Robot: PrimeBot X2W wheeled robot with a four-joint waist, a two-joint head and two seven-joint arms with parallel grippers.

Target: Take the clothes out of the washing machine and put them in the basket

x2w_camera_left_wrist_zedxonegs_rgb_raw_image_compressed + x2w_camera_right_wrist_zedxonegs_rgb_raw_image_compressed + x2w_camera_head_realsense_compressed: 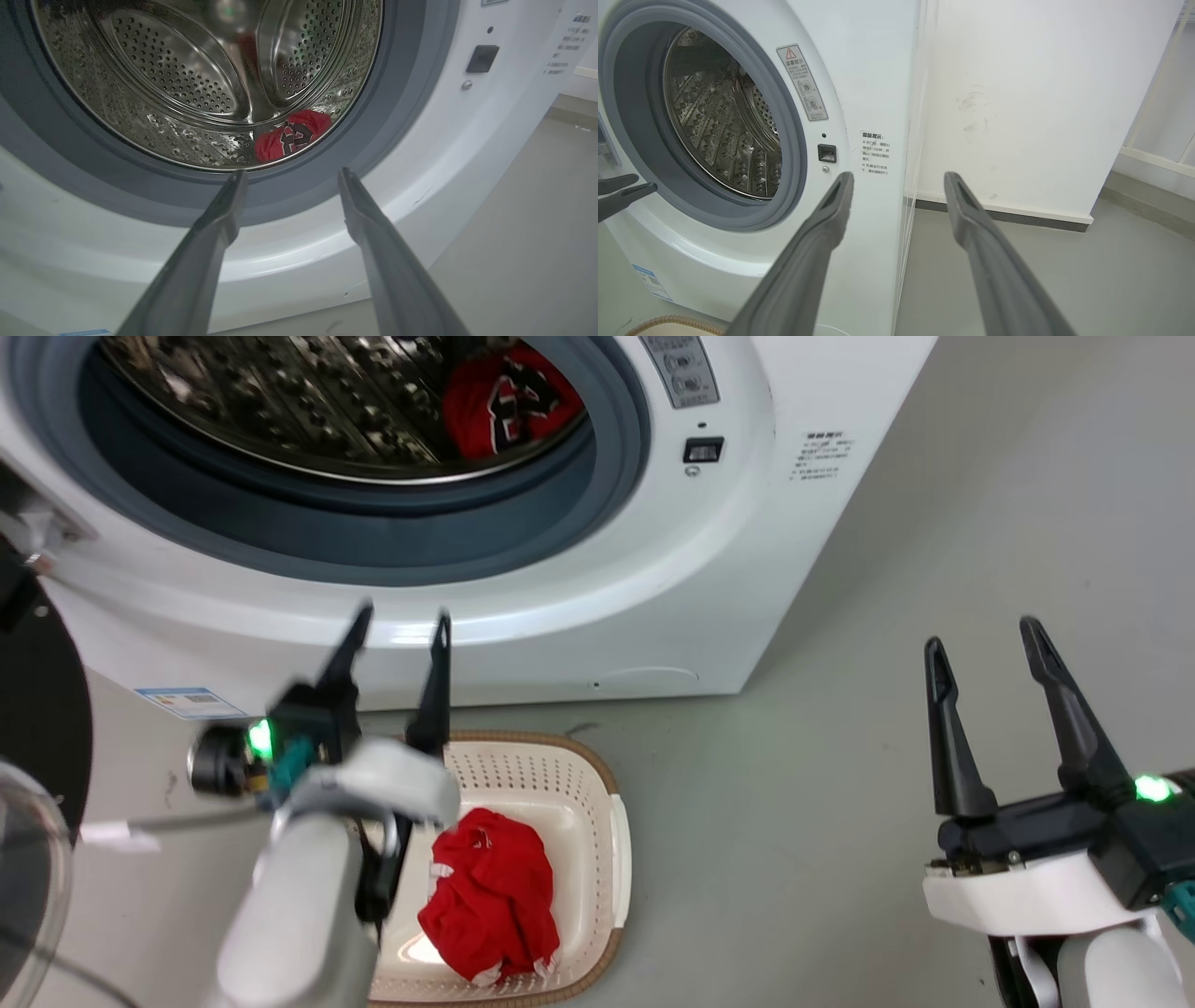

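One red garment with black-and-white lettering (509, 401) lies inside the steel drum of the white washing machine (653, 551), low on the drum's right side; the left wrist view has that garment (292, 137) just past the grey porthole rim. A second red garment (490, 896) lies crumpled in the cream basket (569, 784) on the floor before the machine. My left gripper (401, 627) is open and empty, above the basket's left part, fingers pointing at the porthole's lower rim. My right gripper (985, 644) is open and empty over the floor to the right.
The black-framed glass door (37, 728) hangs open at the left. Grey floor (840, 784) stretches right of the basket. In the right wrist view a white wall (1041, 116) stands beside the machine, and the left gripper's fingertips (630, 190) show at the left edge.
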